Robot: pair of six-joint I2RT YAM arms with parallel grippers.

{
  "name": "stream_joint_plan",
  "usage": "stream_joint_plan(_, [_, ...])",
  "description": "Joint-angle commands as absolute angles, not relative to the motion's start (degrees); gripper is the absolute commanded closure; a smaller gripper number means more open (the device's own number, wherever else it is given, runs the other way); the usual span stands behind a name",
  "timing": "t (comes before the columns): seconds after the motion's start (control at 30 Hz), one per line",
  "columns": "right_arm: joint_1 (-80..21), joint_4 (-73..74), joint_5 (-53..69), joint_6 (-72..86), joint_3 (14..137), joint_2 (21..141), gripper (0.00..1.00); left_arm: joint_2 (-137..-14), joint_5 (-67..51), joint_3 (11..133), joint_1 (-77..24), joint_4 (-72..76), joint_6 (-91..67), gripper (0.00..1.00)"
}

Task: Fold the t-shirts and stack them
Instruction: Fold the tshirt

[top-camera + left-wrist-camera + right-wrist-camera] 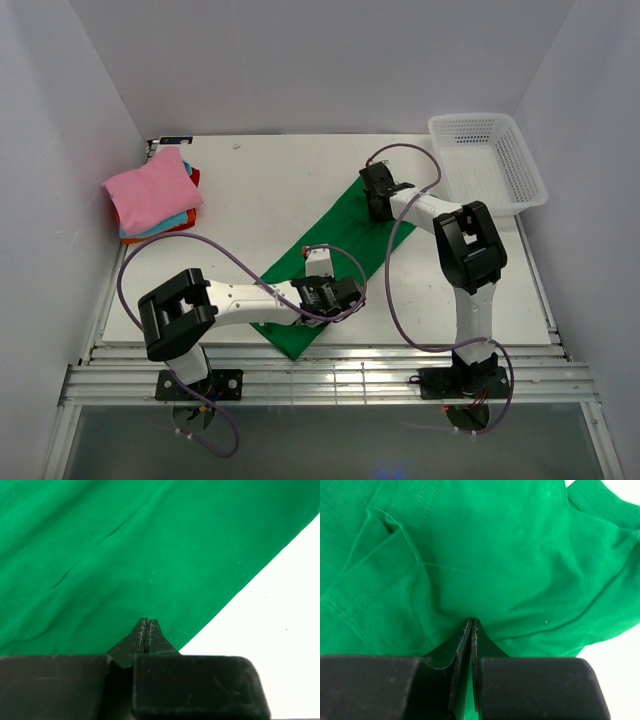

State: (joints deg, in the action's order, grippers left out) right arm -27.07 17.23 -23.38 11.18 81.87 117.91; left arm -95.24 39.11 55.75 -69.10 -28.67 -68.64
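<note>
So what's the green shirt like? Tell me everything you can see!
The green t-shirt is bright, soft-looking cloth with stitched seams. It is folded into a long strip that lies diagonally on the white table, and it is lightly creased. The right gripper pinches its far end, where the cloth puckers. The left gripper is shut, with its tips on the near end, close to one edge.
</note>
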Motion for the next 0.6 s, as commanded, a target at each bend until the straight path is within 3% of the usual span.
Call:
stream_joint_plan(0.0, [-26.98,18.63,-21.53,10.90,84.63,120.32,0.92,-94.13,39.73,55.02,-69.52,-29.88,-69.43,1.00])
stream_joint_plan(0.57, [-26.98,22.94,-16.00,8.70,100.01,130.16,0.92,-103.36,36.30,55.45,-71.63,-29.53,-72.07,1.00])
